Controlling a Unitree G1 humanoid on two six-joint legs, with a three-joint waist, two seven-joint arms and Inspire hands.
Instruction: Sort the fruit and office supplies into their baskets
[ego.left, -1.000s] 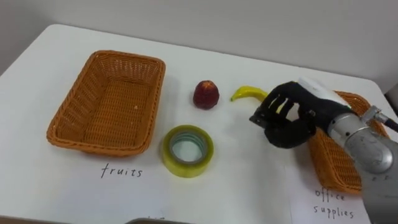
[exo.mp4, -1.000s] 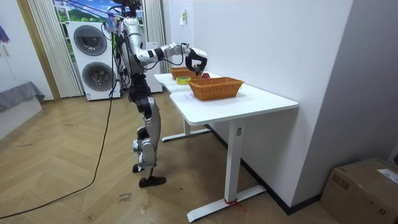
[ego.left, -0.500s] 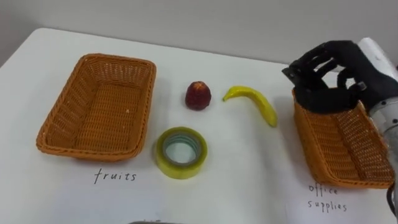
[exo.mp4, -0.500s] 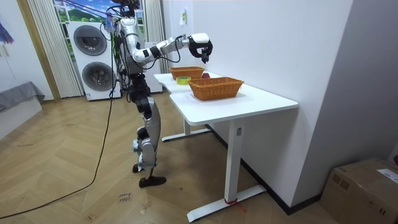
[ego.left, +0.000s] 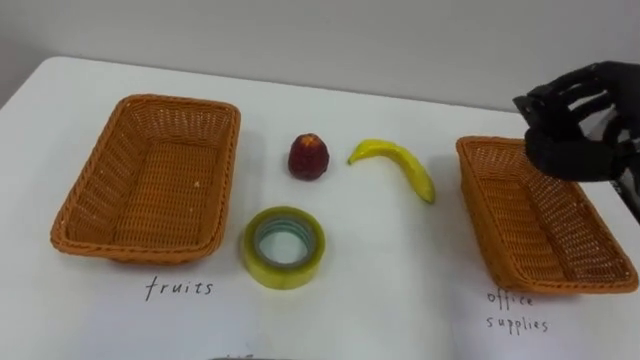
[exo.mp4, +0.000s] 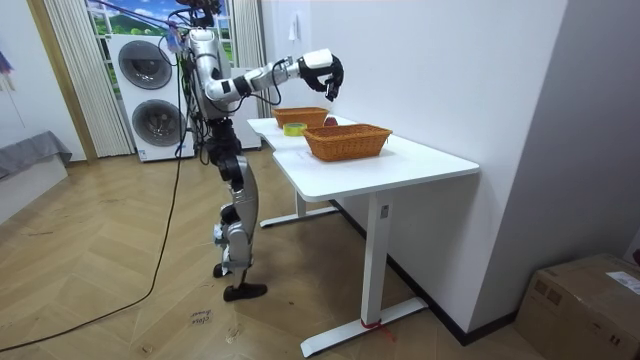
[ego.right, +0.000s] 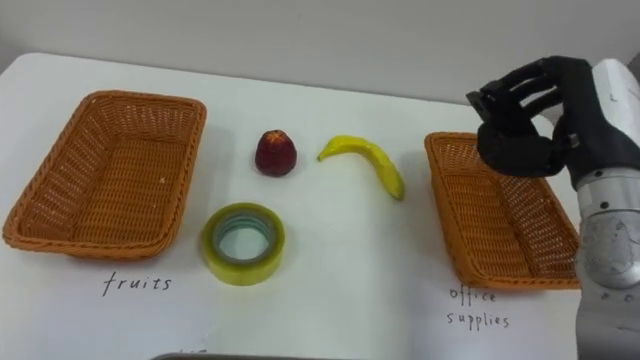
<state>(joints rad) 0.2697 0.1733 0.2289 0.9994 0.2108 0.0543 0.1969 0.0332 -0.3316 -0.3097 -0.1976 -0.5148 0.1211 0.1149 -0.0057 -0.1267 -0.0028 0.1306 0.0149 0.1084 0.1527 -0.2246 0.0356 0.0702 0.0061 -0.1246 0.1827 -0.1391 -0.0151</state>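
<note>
We see our right hand (ego.right: 540, 125) raised in the air above the far rim of the office-supplies basket (ego.left: 540, 215). Its fingers are curled into a loose claw with a small thing in them. We judge it is held this high to stay clear of the wicker walls.

Nothing is sorted yet, and both baskets are bare inside. The fruit basket (ego.left: 145, 180) sits at the left of the white worktop (ego.left: 400, 280) and the other at the right, each with a handwritten label in front of it. The other three things lie in the gap between the baskets, probably so that either arm can reach them:

- The red fruit (ego.left: 307, 157) lies near the fruit basket.
- The banana (ego.left: 395, 163) is just beside the red fruit, curving toward the right basket.
- The roll of yellow tape (ego.left: 283, 246) lies flat nearer to us.

The banana is closest to our hand, yet it belongs in the far basket. The tape looks like the apter pick for the right basket.
</note>
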